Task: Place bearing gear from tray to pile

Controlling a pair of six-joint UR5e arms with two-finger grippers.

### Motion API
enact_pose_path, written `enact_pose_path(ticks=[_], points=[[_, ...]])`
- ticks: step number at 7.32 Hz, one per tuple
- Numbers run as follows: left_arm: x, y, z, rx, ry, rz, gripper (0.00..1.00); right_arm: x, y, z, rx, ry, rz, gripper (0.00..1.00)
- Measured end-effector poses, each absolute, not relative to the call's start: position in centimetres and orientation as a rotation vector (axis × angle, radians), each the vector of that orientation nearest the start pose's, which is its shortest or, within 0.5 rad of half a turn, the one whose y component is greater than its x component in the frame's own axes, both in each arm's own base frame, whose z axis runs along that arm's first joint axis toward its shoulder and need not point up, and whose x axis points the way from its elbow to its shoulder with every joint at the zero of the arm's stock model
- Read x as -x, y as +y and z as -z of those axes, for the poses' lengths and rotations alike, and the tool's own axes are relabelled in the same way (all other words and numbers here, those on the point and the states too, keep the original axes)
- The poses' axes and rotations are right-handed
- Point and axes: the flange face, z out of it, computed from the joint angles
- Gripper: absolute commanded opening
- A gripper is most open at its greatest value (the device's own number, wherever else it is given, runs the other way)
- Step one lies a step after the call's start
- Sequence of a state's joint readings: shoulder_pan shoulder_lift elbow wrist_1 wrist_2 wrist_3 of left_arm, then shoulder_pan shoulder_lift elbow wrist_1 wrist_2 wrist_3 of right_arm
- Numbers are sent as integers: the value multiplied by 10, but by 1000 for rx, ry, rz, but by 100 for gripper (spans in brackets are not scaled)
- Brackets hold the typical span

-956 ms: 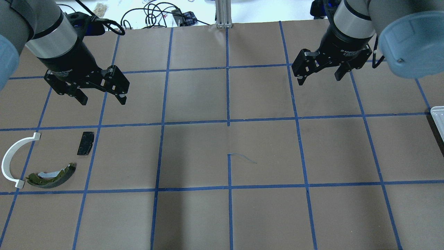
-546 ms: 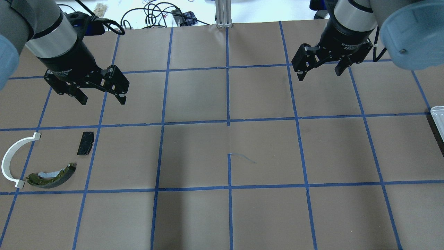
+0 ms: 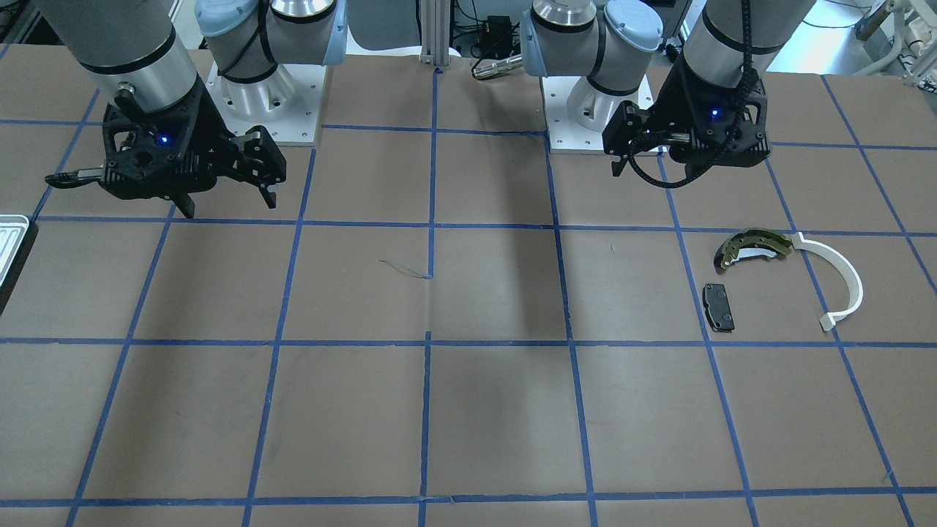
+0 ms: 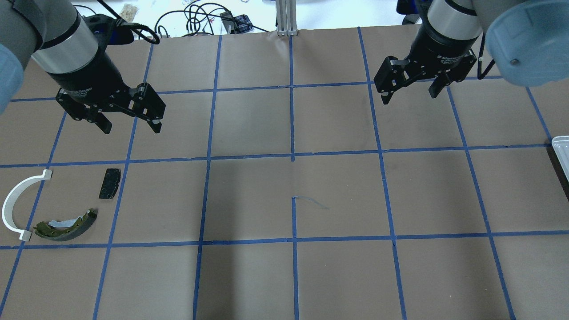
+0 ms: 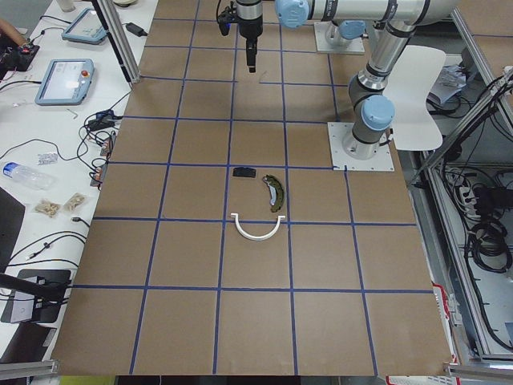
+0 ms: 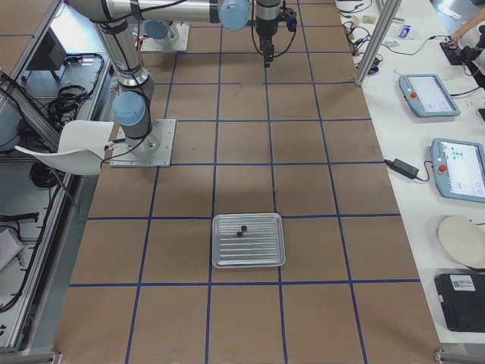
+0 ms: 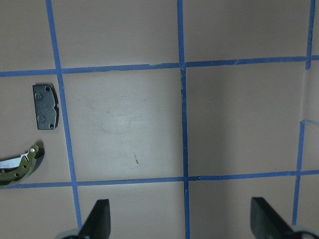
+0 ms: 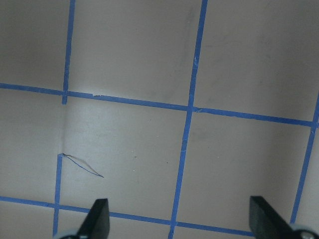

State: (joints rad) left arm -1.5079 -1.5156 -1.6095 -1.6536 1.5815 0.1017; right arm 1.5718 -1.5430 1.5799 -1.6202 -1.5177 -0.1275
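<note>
Left gripper [image 4: 131, 129], right gripper [image 4: 409, 96], fingers [image 4: 105, 126] spread

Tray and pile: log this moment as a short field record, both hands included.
tray: silver tray at the end of the table on the robot's right, with two small dark parts on it
pile: brake shoe, white arc and brake pad on the robot's left; the arc's end is close to the shoe, the pad lies apart
left hand: open, empty, above the table near the pile
right hand: open, empty, above the table, away from the tray
task state: nothing picked up yet
</note>
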Motion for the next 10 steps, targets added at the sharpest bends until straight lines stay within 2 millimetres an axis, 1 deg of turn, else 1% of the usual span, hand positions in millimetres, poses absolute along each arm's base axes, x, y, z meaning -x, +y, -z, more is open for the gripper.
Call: enact_pose_path(ticks=[2,5,6,7,8,9,10], points=[[103,-469,-488,-64,3134,-104,100,-134,-503,-472,186,3084,-20,100],[103,-469,-488,-68,3134,-104,100,-125,-504,-472,195,3099,-23,100],[103,-468,-488,-68,3134,-103,100,-112,-506,-474,241,3128,-20,100],[103,-468,-488,-69,3134,-102,100,-87,-508,-477,251,3151,-17,100],[103,-468,-488,-71,3133,-102,100,-54,-510,-481,216,3163,-7,100],[103,-468,-488,-72,3133,-102,100,-5,-509,-489,123,3172,13,100],[103,-468,-488,-72,3132,-103,100,53,-502,-494,-41,3162,25,100]])
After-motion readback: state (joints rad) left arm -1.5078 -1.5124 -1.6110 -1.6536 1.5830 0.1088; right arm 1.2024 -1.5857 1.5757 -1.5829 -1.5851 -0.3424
